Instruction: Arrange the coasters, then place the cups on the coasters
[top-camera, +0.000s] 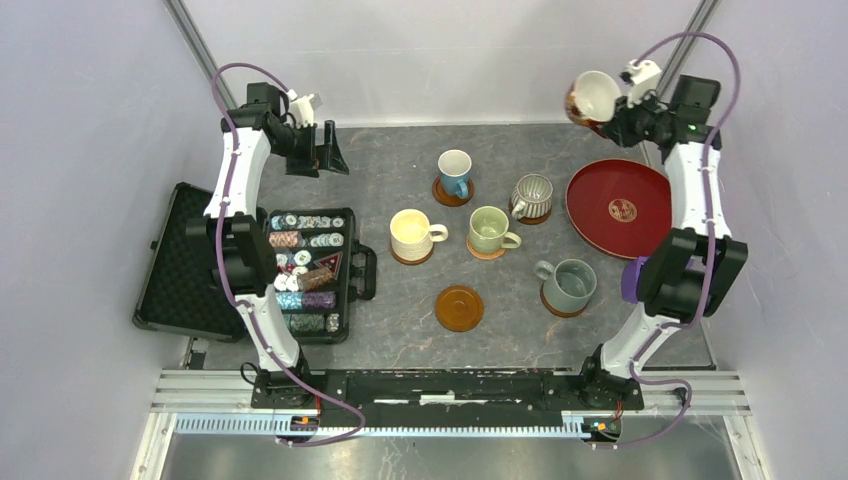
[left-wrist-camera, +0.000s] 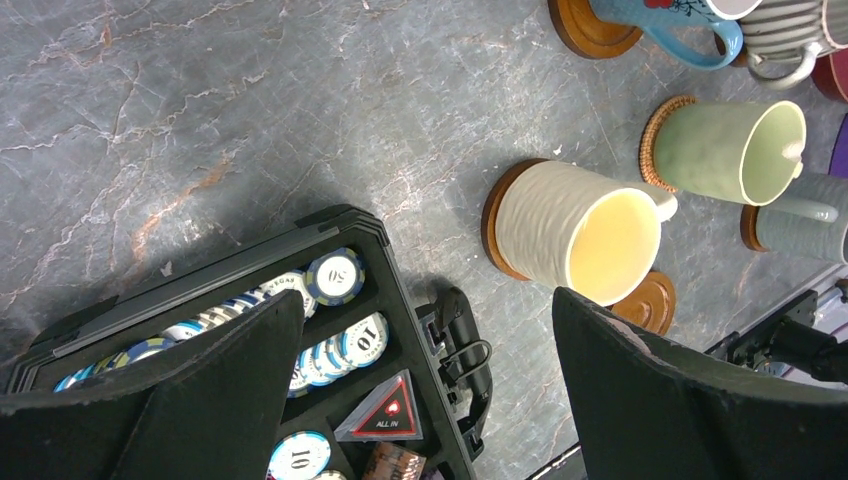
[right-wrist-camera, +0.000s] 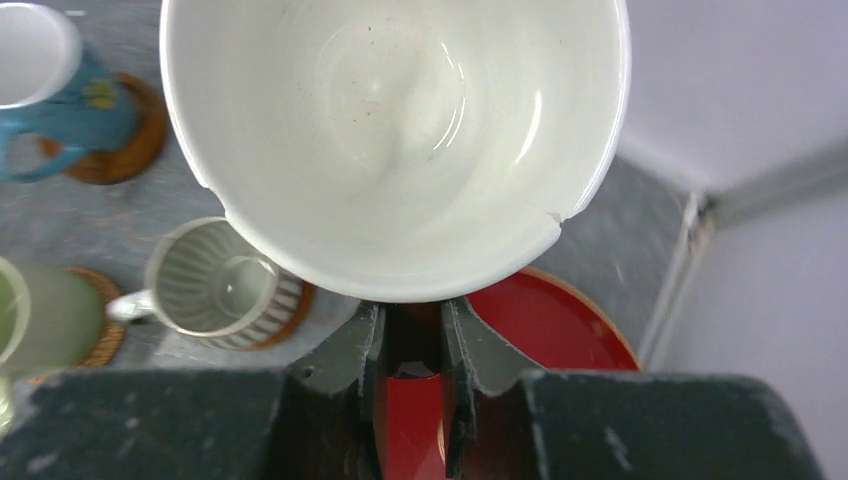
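Right gripper clamps the empty white cup (red handle); left gripper gapes wide.

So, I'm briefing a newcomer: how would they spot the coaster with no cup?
On the grey table, centred toward its near edge, lies a brown coaster, nearer than the cream-yellow mug. It alone is bare; the others carry mugs.

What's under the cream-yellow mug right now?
A dark brown coaster; only its rim shows around the cream-yellow mug. The coaster's middle is covered by the mug.
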